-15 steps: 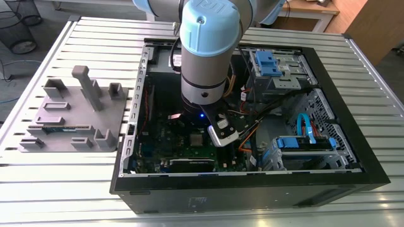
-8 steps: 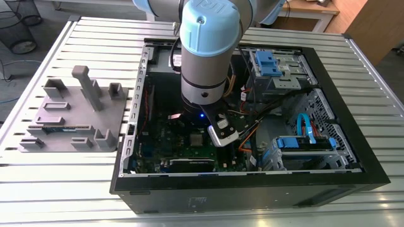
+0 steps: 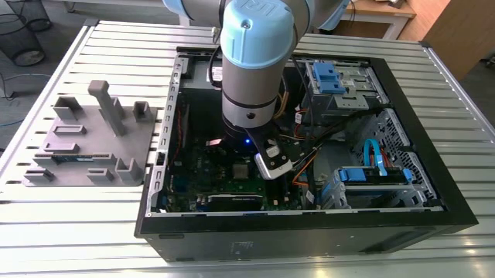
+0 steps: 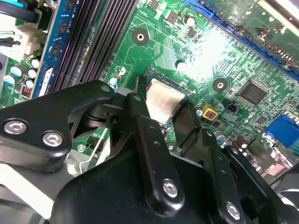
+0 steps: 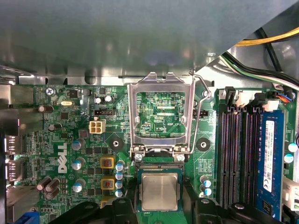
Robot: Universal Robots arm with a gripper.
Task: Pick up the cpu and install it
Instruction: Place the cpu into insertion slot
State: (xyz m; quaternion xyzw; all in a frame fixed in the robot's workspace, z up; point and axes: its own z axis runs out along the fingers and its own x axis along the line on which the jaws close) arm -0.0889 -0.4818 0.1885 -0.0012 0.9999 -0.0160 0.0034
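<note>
1. The arm (image 3: 251,58) reaches straight down into the open computer case (image 3: 309,226), and its gripper (image 4: 164,108) sits low over the motherboard (image 5: 70,140).
2. There's the cpu (image 5: 160,191), lying flat in its socket just below the hinged metal retention frame (image 5: 161,79), which stands open. The memory slots (image 5: 233,154) run alongside.
3. The fingers (image 4: 140,121) are drawn in on two opposite edges of the chip. In both wrist views they look to be touching it, pinching it by the sides with the shiny top left bare.
4. On handling, I'd call this a light, stiff little plate, slick on its metal lid and delicate underneath. The side edges are the sensible place to hold it, squarely, because a tilt in that socket could do damage.
5. It looks level with the socket to me, though I can't tell whether it's fully seated.
6. The board around it is crowded with capacitors and connectors, and a bundle of cables (image 3: 309,156) hangs close by the wrist.
7. The case lies on a slatted metal bench (image 3: 464,116), with a grey parts fixture (image 3: 85,139) at the exterior view's left.
8. Beyond that I can see wooden furniture (image 3: 456,29) and a wire bin (image 3: 23,35) on the floor.
</note>
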